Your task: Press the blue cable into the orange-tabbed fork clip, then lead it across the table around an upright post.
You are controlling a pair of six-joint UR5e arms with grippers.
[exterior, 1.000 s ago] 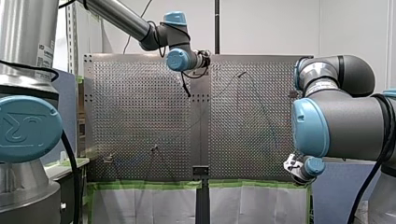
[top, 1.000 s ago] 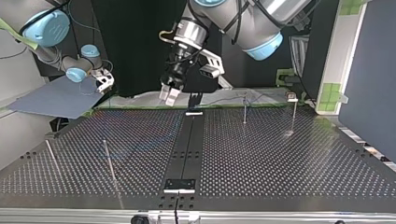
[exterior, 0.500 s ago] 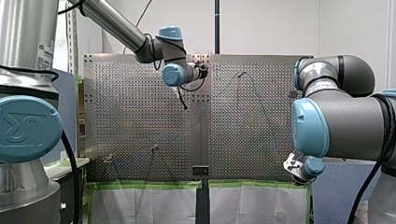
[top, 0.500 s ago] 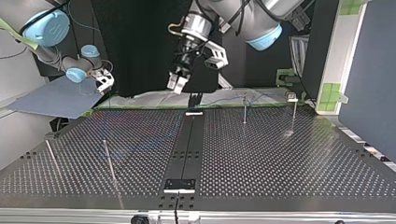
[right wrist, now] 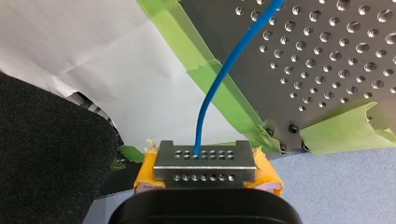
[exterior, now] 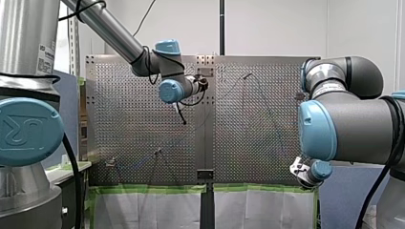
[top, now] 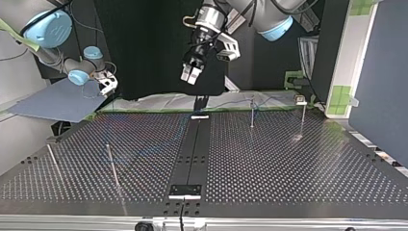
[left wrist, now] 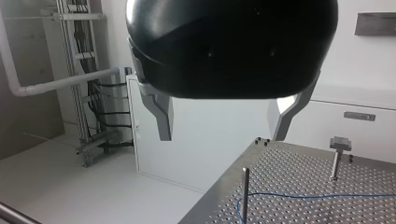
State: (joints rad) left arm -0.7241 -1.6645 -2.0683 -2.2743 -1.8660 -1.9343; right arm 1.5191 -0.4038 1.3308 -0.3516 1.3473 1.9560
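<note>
My right gripper [right wrist: 205,163] has yellow pads shut on the blue cable [right wrist: 224,70], which runs away from it over the taped table edge. In the top view it hangs off the table's far left corner [top: 107,83]. My left gripper [left wrist: 224,126] is open with nothing between its metal fingers [left wrist: 163,116], and it hangs high above the far middle of the table [top: 193,74]. Below and ahead of it the blue cable [left wrist: 317,196] lies by an upright post [left wrist: 244,191] and a clip on a short stem [left wrist: 337,151]. No orange tab can be made out.
Two thin posts [top: 113,166] stand at the top view's near left, and two more [top: 252,113] at its far right, one topped by the clip [top: 300,100]. A black rail [top: 192,149] runs down the table's middle. Green tape [right wrist: 210,79] edges the perforated plate.
My left gripper has drifted toward the top view's far side and right. My right arm has stayed put with the cable.
</note>
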